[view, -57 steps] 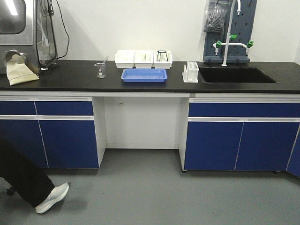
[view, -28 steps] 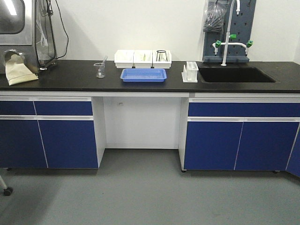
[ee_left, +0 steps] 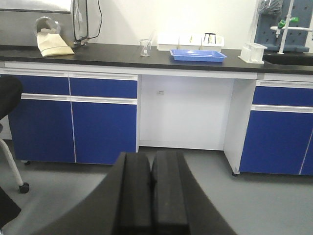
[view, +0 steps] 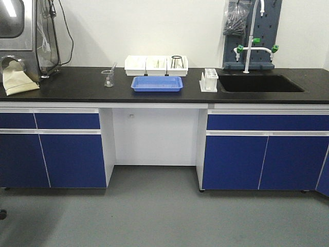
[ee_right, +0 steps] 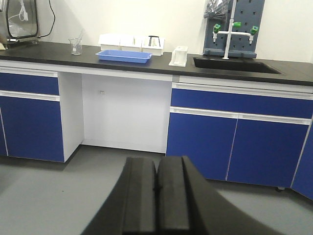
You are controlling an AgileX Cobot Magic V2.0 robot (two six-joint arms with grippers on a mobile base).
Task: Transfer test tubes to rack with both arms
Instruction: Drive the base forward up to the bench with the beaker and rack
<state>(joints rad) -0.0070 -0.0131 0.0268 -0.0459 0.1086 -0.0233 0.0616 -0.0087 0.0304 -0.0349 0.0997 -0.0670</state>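
Facing the lab bench from above counter height, the front view no longer shows the dark trouser leg and white shoe that crossed its lower left corner a second ago, and the cream bag [view: 18, 82] sits slightly nearer the frame's edge. The rack [view: 209, 80] stands on the black counter [view: 77, 85] between the blue tray [view: 157, 83] and the sink [view: 259, 83], just beside the basin; any test tubes are too small to make out. The left gripper [ee_left: 151, 161] and right gripper [ee_right: 156, 164] hang low, well short of the bench, each pressed together on nothing.
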